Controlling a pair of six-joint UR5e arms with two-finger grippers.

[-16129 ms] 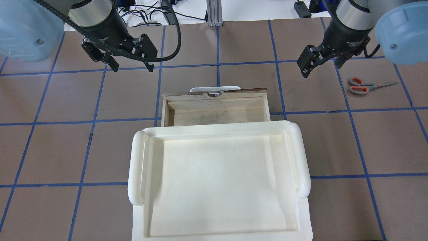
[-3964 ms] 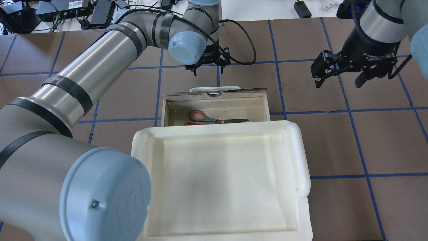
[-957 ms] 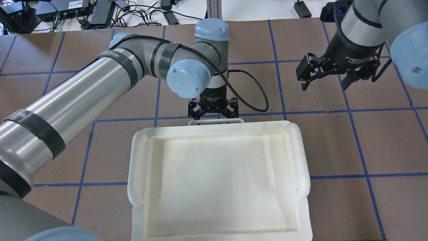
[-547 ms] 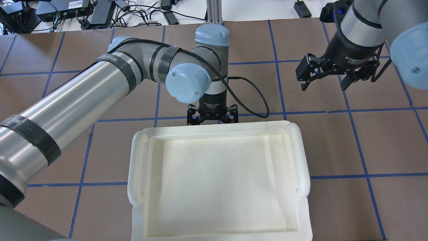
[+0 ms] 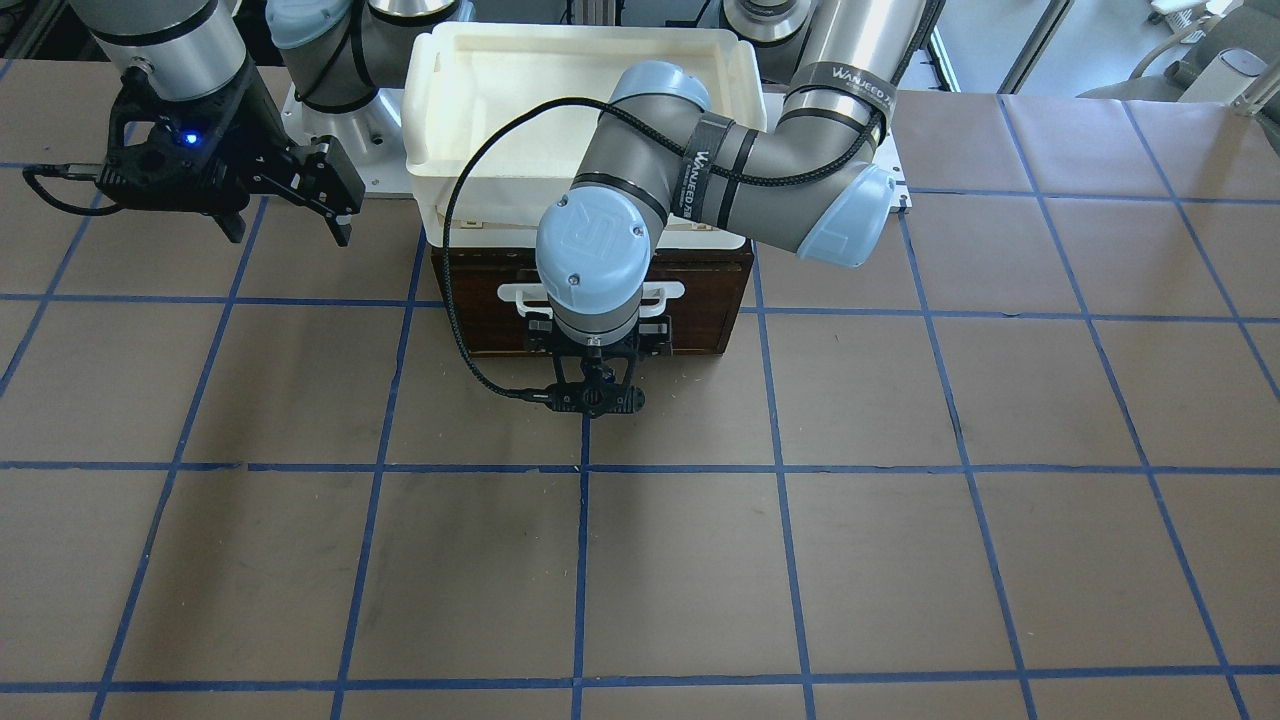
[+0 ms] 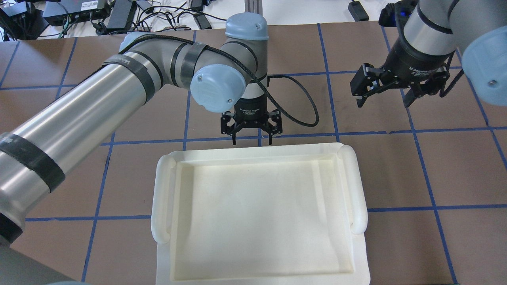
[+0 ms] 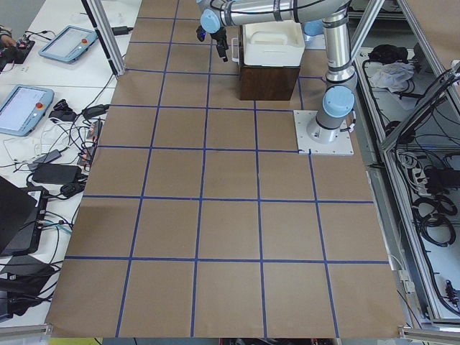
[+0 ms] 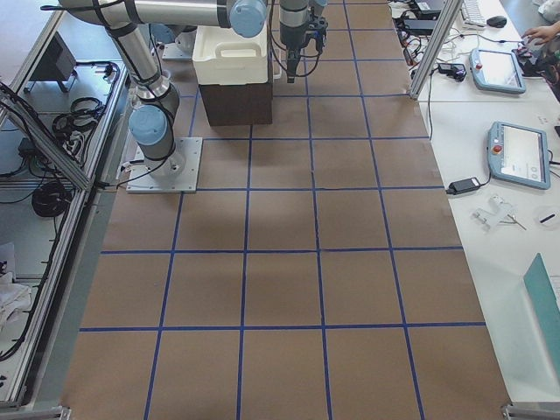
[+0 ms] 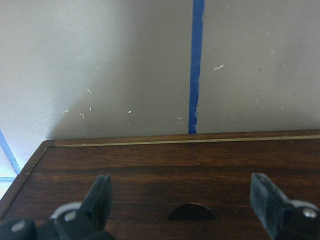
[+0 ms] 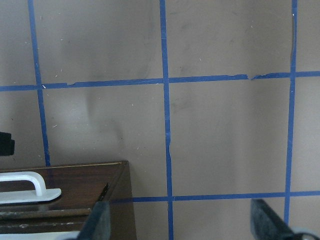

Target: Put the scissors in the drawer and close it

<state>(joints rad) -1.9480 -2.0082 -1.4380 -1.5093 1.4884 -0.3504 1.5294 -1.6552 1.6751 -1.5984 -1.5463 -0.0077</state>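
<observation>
The drawer (image 5: pixel 700 300) is pushed fully in; its dark brown front and white bar handle (image 5: pixel 668 291) show under the tray. The scissors are hidden. My left gripper (image 6: pixel 252 141) is open and empty, pointing down just in front of the drawer front. In the left wrist view its fingers (image 9: pixel 100 197) stand wide apart over the brown front (image 9: pixel 150 165). My right gripper (image 6: pixel 386 101) is open and empty, held above the table to the right of the drawer. The right wrist view shows the drawer's corner (image 10: pixel 75 185) and handle end (image 10: pixel 30 187).
A white plastic tray (image 6: pixel 358 186) sits on top of the drawer's cabinet and hides it from above. The brown table has a blue tape grid. Cables and power bricks (image 6: pixel 119 12) lie beyond the far edge.
The drawer handle has slid out of the top view under the tray's edge. My left gripper has since drawn back a little from the drawer front. The right arm has moved a little since the first picture.
</observation>
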